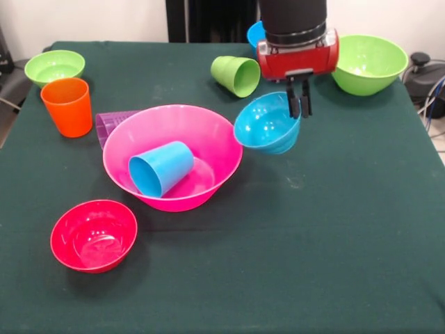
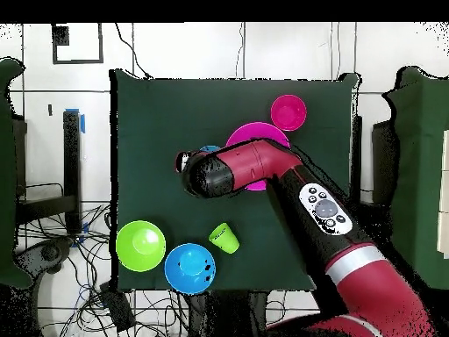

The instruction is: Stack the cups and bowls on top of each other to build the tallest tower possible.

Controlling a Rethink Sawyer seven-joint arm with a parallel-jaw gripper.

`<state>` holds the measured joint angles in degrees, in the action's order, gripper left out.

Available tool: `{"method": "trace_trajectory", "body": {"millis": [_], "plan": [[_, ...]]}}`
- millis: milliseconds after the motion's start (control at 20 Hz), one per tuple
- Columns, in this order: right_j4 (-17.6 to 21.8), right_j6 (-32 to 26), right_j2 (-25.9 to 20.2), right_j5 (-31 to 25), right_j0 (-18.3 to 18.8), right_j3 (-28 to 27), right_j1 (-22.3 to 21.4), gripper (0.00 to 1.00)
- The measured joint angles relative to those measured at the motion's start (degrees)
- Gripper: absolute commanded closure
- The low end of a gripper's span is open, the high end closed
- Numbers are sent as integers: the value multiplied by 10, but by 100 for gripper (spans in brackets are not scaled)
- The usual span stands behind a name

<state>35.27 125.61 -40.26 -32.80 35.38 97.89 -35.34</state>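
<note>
Fingers [image 1: 304, 103] pinch the rim of the blue bowl [image 1: 266, 124], which hangs tilted beside the pink bowl [image 1: 208, 132], likely headed in. Blue cup [image 1: 161, 168] lies inside.

The red and black arm [image 1: 297, 42] is seen reaching down from above, wrist vertical. Its gripper [image 1: 300, 106] points straight down, the 2 black fingers [image 1: 295, 103] closed together on the rim of a tilted light blue bowl [image 1: 266, 124], which is held lifted.
</note>
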Motion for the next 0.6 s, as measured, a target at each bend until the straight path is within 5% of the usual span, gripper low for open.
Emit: {"method": "trace_trajectory", "body": {"millis": [600], "plan": [[-48, 0, -26, -80, 2, 29, -98, 100]]}}
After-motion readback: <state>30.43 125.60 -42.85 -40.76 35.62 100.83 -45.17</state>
